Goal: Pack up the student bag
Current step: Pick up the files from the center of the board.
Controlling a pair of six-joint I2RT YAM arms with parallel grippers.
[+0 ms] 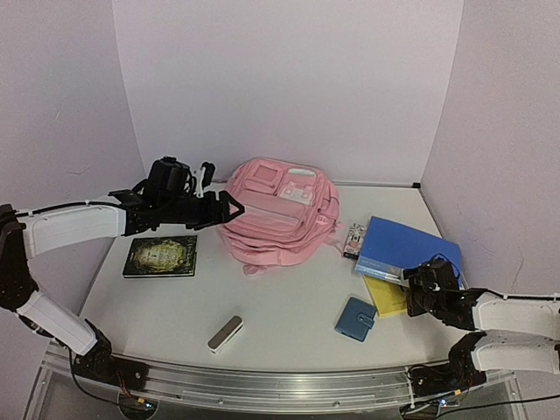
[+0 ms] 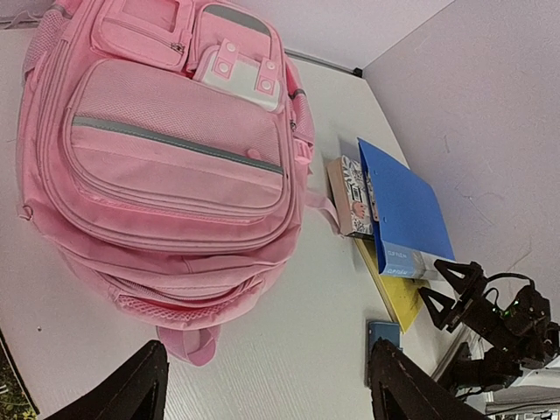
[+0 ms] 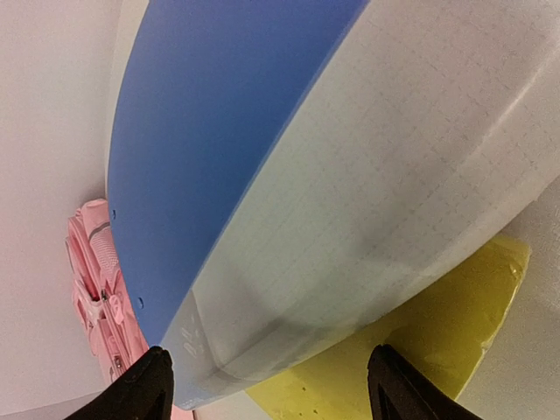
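The student bag (image 1: 280, 214), a big pink backpack, lies front-up at the back middle of the table; it fills the left wrist view (image 2: 166, 157). My left gripper (image 1: 232, 208) hovers at the bag's left side, open, with only bare table and the bag's pink loop (image 2: 188, 346) between its fingers (image 2: 267, 389). Low at the right, my right gripper (image 1: 416, 284) is open, right at the near corner of a blue binder (image 1: 407, 249). The binder's pale spine (image 3: 376, 192) fills the right wrist view just ahead of those jaws (image 3: 271, 385), which stand wide apart.
A yellow notebook (image 1: 389, 297) lies under the binder's near edge. A blue wallet (image 1: 355, 318), a patterned small box (image 1: 354, 241), a dark book (image 1: 160, 256) and a white bar-shaped item (image 1: 225, 333) lie around the bag. Walls close in on all three sides.
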